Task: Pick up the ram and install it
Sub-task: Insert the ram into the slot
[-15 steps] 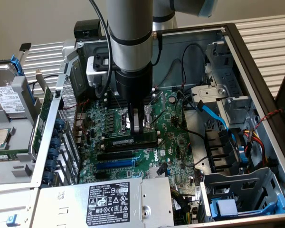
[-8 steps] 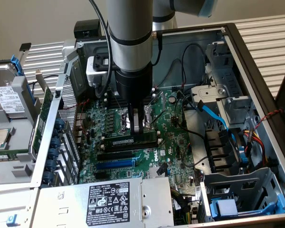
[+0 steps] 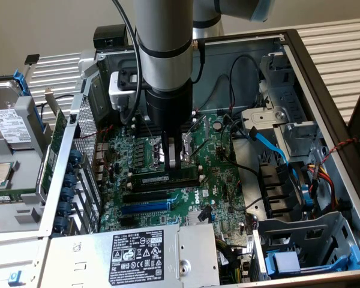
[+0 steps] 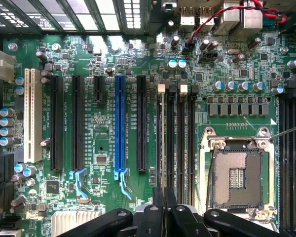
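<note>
peering down, we see the gripper (image 3: pixel 175 166) pinched almost shut on the ram (image 3: pixel 147 179); its bottom edge hides among the slots (image 4: pixel 180 138).

I see a green motherboard (image 3: pixel 225 180) inside an open computer case (image 3: pixel 228 48). On the board are a long blue slot (image 4: pixel 120 123), a white slot (image 4: pixel 32 116) and a square silver chip socket (image 4: pixel 237 177). A silver power box (image 3: pixel 192 255) with a black sticker sits beside the board, and a hard drive (image 3: pixel 12 126) lies outside the case at the exterior view's left.
</note>
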Controlling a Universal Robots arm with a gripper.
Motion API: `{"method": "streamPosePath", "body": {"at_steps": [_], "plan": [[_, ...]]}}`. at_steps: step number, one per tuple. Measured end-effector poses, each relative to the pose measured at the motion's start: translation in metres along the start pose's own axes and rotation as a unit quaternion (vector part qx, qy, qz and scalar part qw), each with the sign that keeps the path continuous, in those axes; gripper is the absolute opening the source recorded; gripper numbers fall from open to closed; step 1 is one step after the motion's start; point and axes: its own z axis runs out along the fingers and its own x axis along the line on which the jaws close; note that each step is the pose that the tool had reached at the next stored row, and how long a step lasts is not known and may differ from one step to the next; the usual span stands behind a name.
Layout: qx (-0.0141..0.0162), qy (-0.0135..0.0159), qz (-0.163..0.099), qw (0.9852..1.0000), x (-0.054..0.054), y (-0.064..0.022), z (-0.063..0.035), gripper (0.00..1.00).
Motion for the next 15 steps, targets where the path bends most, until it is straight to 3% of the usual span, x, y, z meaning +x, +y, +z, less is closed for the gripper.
{"method": "streamPosePath", "body": {"at_steps": [8,15], "plan": [[0.0,-0.0004,0.0,1.0,0.0001,0.0,0.0002,0.12],[-0.0001,-0.003,0.0,1.0,0.0005,-0.0001,0.0015,0.12]]}}
